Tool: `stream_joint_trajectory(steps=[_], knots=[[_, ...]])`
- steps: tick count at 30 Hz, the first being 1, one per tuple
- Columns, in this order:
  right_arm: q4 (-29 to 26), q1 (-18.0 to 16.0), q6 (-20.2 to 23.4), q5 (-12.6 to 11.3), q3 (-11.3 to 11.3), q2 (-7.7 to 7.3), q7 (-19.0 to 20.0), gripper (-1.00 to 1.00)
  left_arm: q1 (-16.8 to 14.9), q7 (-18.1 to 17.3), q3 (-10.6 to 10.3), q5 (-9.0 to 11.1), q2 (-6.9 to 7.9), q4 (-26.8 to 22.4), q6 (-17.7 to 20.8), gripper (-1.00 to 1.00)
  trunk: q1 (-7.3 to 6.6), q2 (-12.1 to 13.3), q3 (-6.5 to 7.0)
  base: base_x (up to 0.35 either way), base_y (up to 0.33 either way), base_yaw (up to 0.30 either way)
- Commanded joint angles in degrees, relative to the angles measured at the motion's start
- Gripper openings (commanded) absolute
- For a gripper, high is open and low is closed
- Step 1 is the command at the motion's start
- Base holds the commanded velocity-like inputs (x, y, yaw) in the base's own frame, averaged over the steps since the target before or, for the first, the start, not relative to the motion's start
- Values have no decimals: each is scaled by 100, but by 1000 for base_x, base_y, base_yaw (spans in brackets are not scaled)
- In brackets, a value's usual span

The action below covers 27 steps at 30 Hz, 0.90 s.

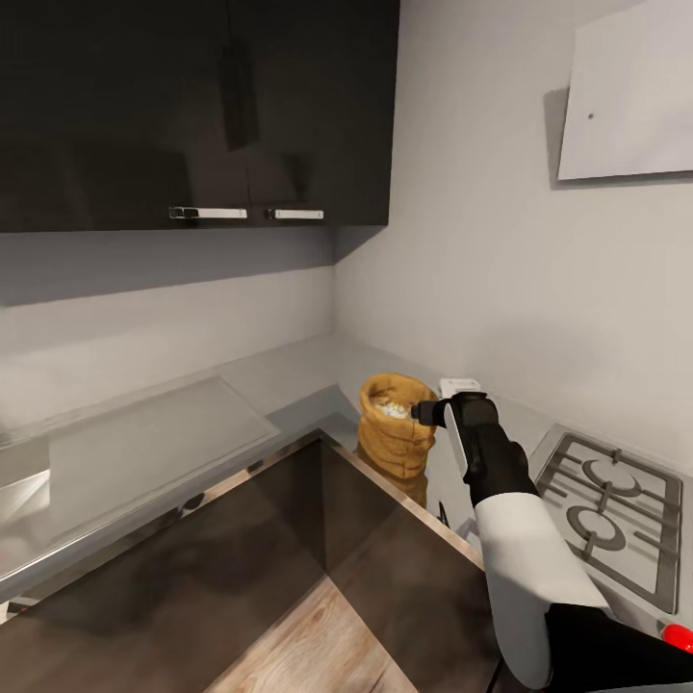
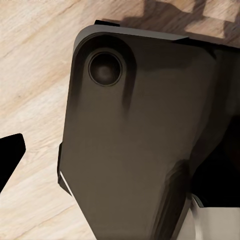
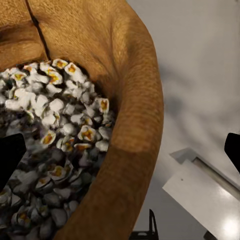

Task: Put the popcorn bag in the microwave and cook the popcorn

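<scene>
Right gripper (image 1: pixel 421 412) poised at the popcorn bag's (image 1: pixel 395 426) rim, grasp not yet made.

The bag stands upright on the grey countertop (image 1: pixel 279 380) in the inner corner, right of centre in the head view, beside the gas hob (image 1: pixel 611 505) at lower right. In the right wrist view the fingers (image 3: pixel 10 162) sit wide apart, one over the popcorn (image 3: pixel 55 145) inside the mouth and the other outside the rolled rim, so the pincer is wide and holds nothing. This looks like the pickup step. Next it likely needs to close on the rim wall and lift straight. The left gripper's spread cannot be told; one dark fingertip (image 2: pixel 11 155) shows over wooden floor (image 2: pixel 35 65).
</scene>
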Motion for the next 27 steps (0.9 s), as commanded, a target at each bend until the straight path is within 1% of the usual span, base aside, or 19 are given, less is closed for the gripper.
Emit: stream_joint_trajectory(steps=[1,5,6,14,23,24,27], knots=[[138,-2,22,22,-13,6,0,100,1,4,11,31,-1,-10,-7,100,1,-3,-7,0,0,0],[137,-2,23,32,-13,6,7,100,1,4,13,33,-3,-8,-6,100,1,-3,-7,0,0,0],[137,-2,23,34,-14,6,7,-100,1,4,13,33,-3,-8,-6,100,1,-3,-7,0,0,0],[122,-2,37,45,-14,6,7,-100,1,4,13,33,-4,-8,-7,100,1,-3,-7,0,0,0],[55,-2,159,99,27,6,7,-100,1,4,13,33,-4,-8,-9,100,1,-3,-7,0,0,0],[-108,-2,560,105,22,6,7,-100,1,4,13,32,-3,-9,-6,100,1,-3,-7,0,0,0],[-801,-2,1130,92,29,6,7,-100,1,4,13,30,-6,-9,-9,100,1,-3,-7,0,0,0]])
